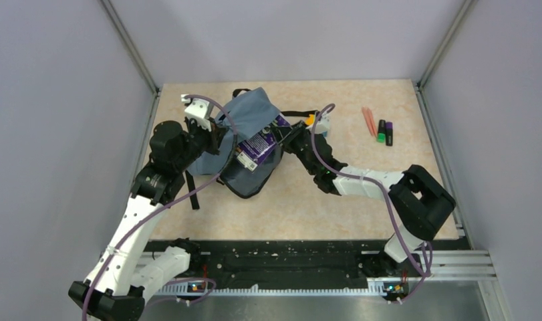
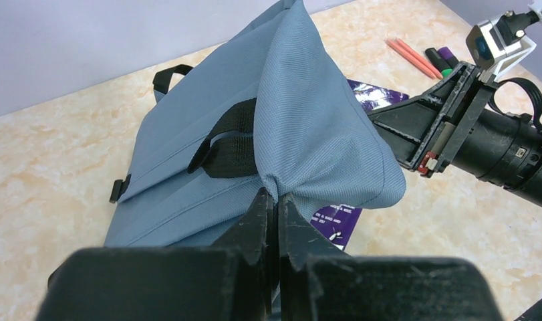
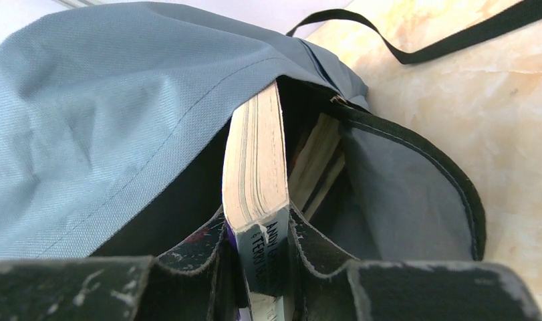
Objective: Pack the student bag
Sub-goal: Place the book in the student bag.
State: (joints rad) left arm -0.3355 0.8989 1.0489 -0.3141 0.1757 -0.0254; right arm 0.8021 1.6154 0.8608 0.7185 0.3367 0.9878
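The left gripper is pinched tight on a fold of the bag's blue fabric, holding that flap up in a peak. The right gripper is narrowly parted and clamped on the spine end of a purple book, with 1 finger on each cover.

The tan table carries everything. The bag lies on it toward the far left, between the 2 grippers, with its mouth facing the right arm. A black strap trails from it across the table.

The book is tilted, its far end inside the dark opening under the raised flap and its near end outside in the right gripper's hold. In the right wrist view, a 2nd book stands inside the bag just beside it.

Well apart, at the far right of the table, lie 2 markers side by side, and just left of them some thin orange pencils.
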